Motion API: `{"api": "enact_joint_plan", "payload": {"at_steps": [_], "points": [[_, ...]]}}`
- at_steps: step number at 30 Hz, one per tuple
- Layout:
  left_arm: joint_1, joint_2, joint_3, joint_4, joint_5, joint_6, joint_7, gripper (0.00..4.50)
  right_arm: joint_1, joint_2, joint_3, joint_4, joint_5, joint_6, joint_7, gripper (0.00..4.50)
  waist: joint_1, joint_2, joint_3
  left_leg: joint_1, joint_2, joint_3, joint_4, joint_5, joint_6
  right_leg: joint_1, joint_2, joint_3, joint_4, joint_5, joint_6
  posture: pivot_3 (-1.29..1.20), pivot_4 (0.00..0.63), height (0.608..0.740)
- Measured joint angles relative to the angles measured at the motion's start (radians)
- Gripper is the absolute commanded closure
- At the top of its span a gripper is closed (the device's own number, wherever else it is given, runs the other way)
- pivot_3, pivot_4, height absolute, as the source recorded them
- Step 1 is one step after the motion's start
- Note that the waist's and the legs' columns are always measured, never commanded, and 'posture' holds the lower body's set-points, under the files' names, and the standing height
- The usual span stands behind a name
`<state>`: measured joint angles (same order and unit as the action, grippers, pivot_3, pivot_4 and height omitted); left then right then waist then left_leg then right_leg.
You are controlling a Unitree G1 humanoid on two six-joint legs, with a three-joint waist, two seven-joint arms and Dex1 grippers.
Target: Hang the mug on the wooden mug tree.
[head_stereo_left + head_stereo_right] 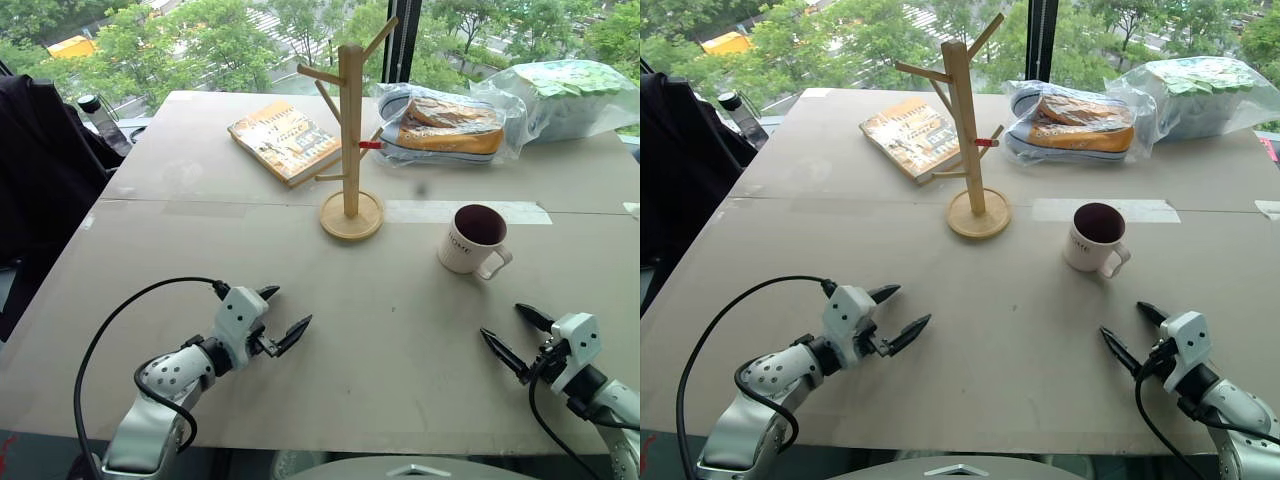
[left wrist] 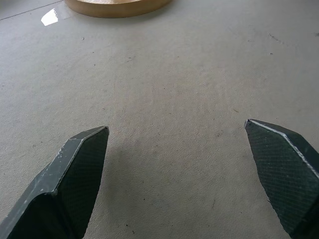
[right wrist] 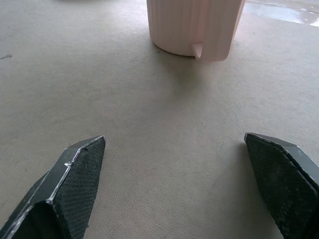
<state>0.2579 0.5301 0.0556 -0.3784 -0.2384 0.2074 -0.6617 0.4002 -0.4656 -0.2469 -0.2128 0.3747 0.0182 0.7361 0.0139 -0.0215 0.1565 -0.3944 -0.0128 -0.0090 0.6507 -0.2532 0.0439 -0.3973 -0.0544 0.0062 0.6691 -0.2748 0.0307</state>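
The white mug (image 1: 473, 240) with a dark maroon inside stands upright on the grey table, its handle turned toward the near right. The wooden mug tree (image 1: 350, 140) stands to the mug's left, further back, on its round base (image 2: 117, 6). My right gripper (image 1: 515, 335) hovers open near the table's front right, short of the mug (image 3: 194, 27), nothing between its fingers. Open and empty too, my left gripper (image 1: 285, 315) is at the front left, pointing toward the tree's base.
A book (image 1: 285, 140) lies behind and left of the tree. Two clear plastic bags, one with an orange and blue thing in it (image 1: 445, 125) and one with green contents (image 1: 565, 95), sit at the back right. A dark chair (image 1: 40, 180) stands at the table's left side.
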Motion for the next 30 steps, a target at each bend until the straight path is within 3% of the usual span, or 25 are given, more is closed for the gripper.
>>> {"api": "enact_joint_plan", "payload": {"at_steps": [9,22,30], "points": [[0.007,-0.023,-0.004,0.002,0.009,-0.048,0.011,0.0,-0.08,-0.011,0.0,0.049,-0.014,0.003,-0.004,0.07,0.001,0.001,0.0,0.0,0.0,-0.001,0.0,0.0,0.0,0.0,0.0,-0.001,0.0,0.001,0.0,0.0,0.15,0.74],[0.011,-0.027,-0.004,0.008,0.009,-0.069,0.01,0.0,-0.08,0.001,0.001,0.054,-0.018,0.002,-0.024,0.07,0.0,0.002,-0.001,-0.001,0.0,-0.001,0.0,0.0,0.0,0.0,0.0,-0.001,-0.001,0.001,0.001,0.0,0.15,0.74],[-0.13,0.049,-0.02,-0.027,-0.028,-0.037,-0.081,0.0,-0.161,0.139,0.024,-0.033,-0.061,0.105,-0.268,0.07,-0.001,0.005,-0.002,-0.001,0.0,-0.001,0.001,0.0,0.0,0.0,0.0,-0.002,0.001,0.002,-0.001,0.0,0.15,0.74]]}}
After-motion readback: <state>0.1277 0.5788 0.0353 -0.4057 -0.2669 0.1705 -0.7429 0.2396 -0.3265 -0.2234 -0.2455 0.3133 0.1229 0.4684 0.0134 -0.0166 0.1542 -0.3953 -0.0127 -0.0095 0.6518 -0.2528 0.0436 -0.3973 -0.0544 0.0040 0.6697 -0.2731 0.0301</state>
